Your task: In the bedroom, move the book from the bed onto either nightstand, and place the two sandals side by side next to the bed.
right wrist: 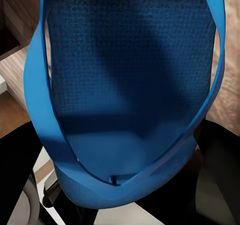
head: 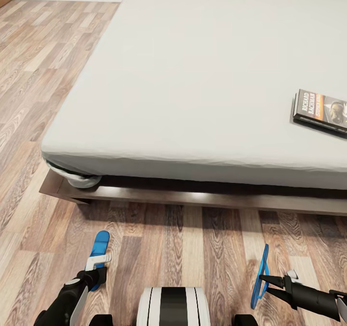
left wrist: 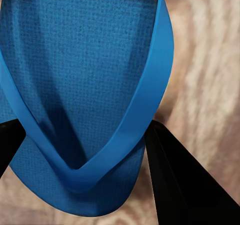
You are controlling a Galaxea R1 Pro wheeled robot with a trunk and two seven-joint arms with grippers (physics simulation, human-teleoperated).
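Light brown wood planks make the floor of the room, and the bed has a smooth pale grey mattress on a dark brown frame. The thin book lies flat near the mattress's right edge. Each blue sandal has a dotted foam sole: the left gripper is closed on the left sandal, the right gripper is closed on the right sandal, held on its edge.

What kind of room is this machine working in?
Most likely a bedroom: a big low bed with a pale mattress on a dark frame fills the view, a paperback book lies on it, and the floor is wood planks.
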